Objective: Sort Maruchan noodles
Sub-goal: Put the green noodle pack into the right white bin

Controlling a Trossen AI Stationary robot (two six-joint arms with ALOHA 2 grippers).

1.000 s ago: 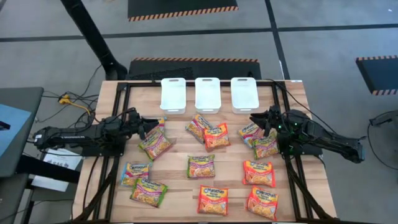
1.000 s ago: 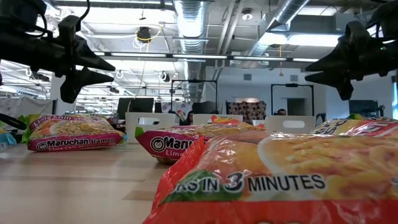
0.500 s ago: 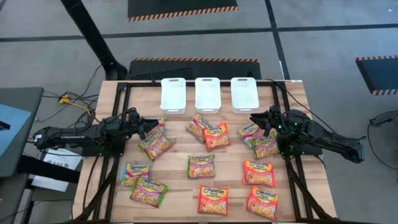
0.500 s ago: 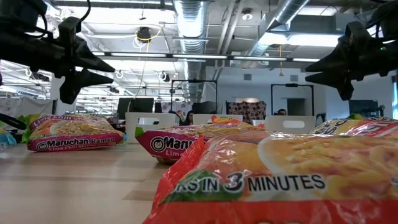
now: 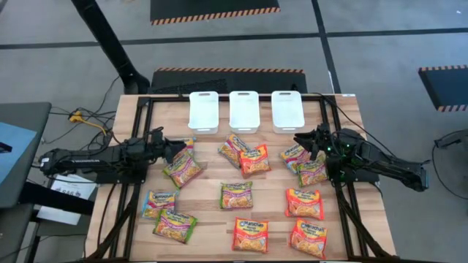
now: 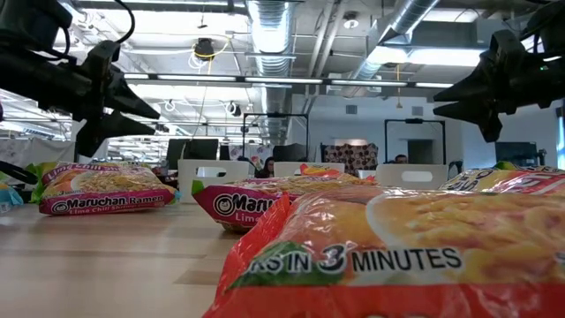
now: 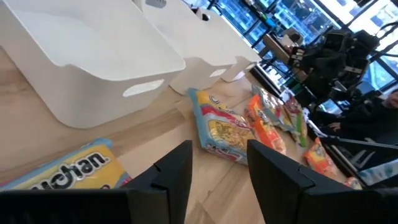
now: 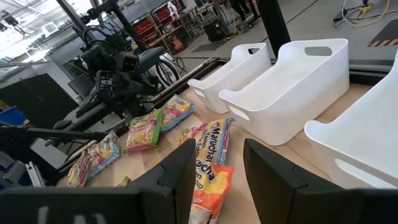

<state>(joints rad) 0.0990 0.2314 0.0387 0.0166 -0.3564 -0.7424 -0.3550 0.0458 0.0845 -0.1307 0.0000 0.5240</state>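
While noodle packets lie scattered, both grippers hover, seemingly open.

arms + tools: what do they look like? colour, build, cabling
Both arms are matte black, built of slim tube links with bulkier joint housings. The left tool and right tool each end in two flat, dark, tapered fingers. Thin black cables loop along the left arm. Small green lights glow on the right wrist. No readable markings.

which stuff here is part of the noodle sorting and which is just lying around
Part of the job:
Maruchan noodles, scattered on the table
three white trays
left gripper, open
right gripper, open

Just lying about:
yellow cables on the floor
papers beside the table
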